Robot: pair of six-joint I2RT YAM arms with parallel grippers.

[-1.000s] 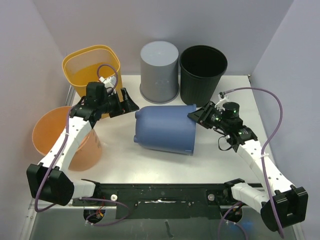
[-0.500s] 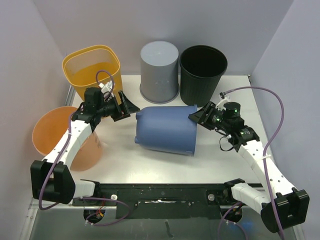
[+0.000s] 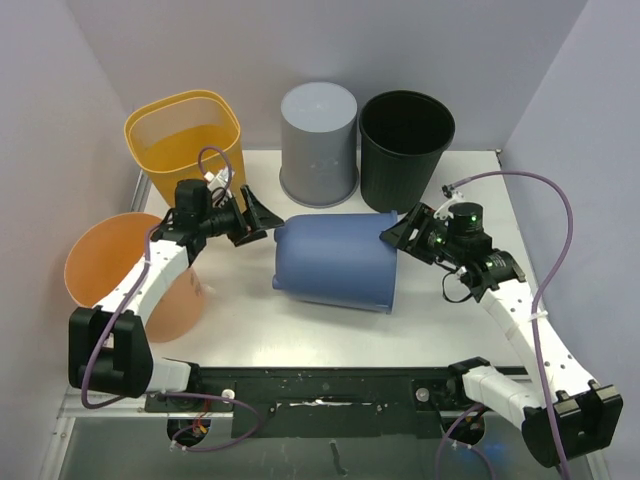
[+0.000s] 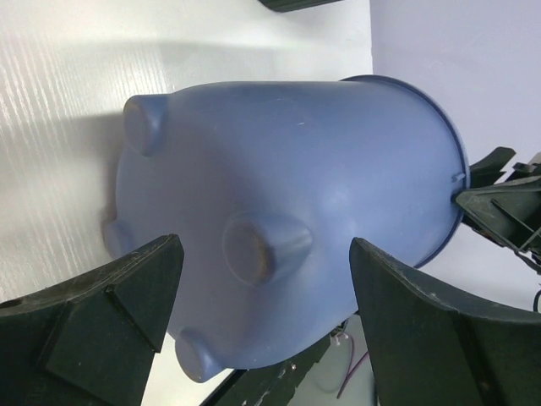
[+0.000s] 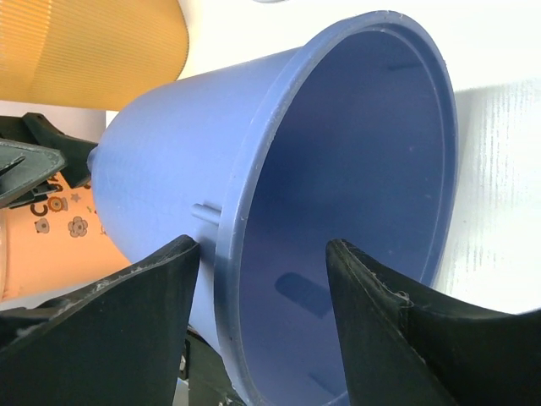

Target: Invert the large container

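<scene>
The large blue plastic container [image 3: 335, 265] is lying sideways on the table [image 3: 240, 330], rim toward 3 o'clock. Probably light, stiff and slippery; its rim is being straddled by the right gripper [image 3: 398, 233], open like the left gripper [image 3: 255, 220].

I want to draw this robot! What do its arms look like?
The left arm and right arm have white links, black joints. A purple cable loops along each. The fingers are chunky black wedges. Tiny green lights glow on the right one.
</scene>
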